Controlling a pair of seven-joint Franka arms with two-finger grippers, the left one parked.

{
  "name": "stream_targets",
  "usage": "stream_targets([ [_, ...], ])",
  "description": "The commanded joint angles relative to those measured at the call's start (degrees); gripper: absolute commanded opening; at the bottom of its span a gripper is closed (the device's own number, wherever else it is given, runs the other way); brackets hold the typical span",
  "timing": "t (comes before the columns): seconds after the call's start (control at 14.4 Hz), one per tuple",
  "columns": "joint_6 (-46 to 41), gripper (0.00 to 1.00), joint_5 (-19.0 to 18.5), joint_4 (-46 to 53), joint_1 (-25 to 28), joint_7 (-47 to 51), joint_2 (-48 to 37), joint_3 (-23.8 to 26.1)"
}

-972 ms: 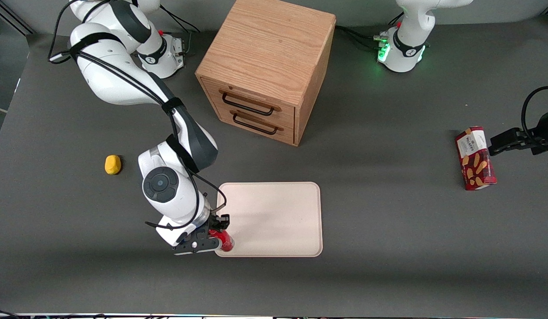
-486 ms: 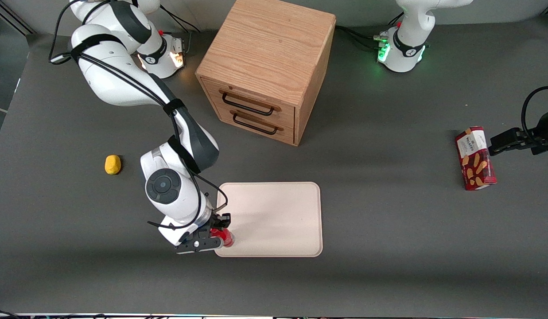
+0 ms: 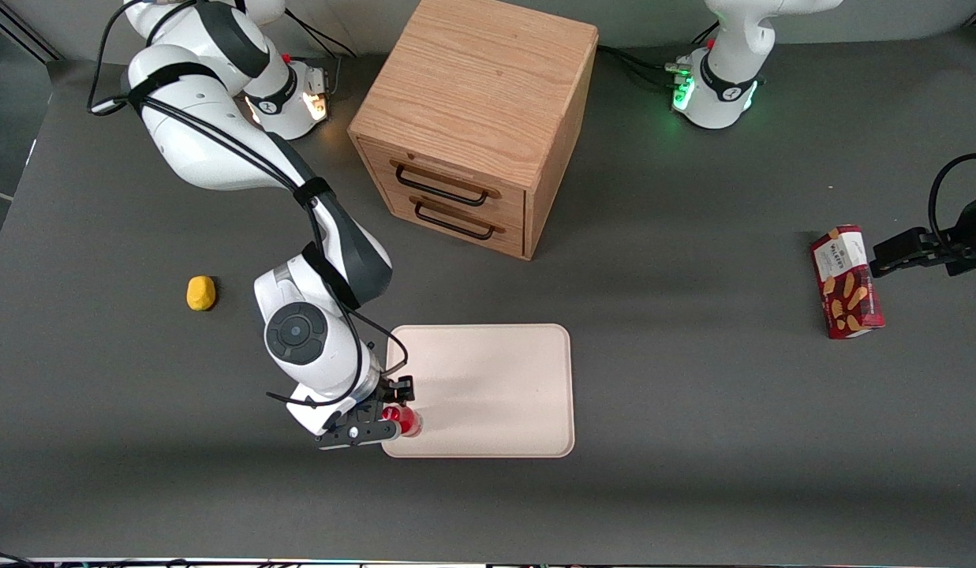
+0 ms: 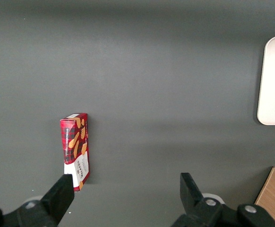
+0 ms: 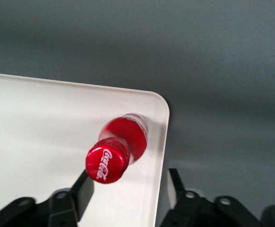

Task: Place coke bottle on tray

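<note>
The coke bottle (image 3: 402,419) stands upright on the tray (image 3: 495,386), in the corner nearest the front camera at the working arm's end. In the right wrist view its red cap (image 5: 107,163) and body (image 5: 128,132) sit just inside the tray's rounded corner (image 5: 158,106). My gripper (image 3: 387,411) hovers over the bottle. It is open (image 5: 129,181), with one finger (image 5: 84,189) beside the cap and the other (image 5: 175,183) apart from it, over the tray's edge. An end of the tray (image 4: 274,80) shows in the left wrist view.
A wooden two-drawer cabinet (image 3: 472,118) stands farther from the front camera than the tray. A yellow lump (image 3: 201,293) lies toward the working arm's end of the table. A red snack box (image 3: 846,282) lies toward the parked arm's end.
The wrist has shifted slightly toward the tray and away from the front camera. The bottle moved with it and now looks more upright.
</note>
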Motion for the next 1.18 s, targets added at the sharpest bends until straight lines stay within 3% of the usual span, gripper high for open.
stream_targets([
  [0.0, 0.1, 1.0, 0.5, 0.0, -0.1, 1.8, -0.1, 0.4],
  [0.28, -0.5, 1.0, 0.6, 0.0, -0.4, 2.1, -1.7, 0.4],
  [0.42, -4.4, 1.0, 1.3, -3.5, -1.3, 2.5, -6.7, 0.2],
  [0.62, -9.8, 1.0, 7.4, -10.9, -3.9, 2.5, -17.7, -0.6],
  [0.83, -12.0, 1.0, 14.7, -22.5, -4.0, 1.4, -30.9, -7.6],
  [1.11, -15.9, 1.0, 17.3, -37.5, -4.0, 0.2, -48.2, -14.2],
])
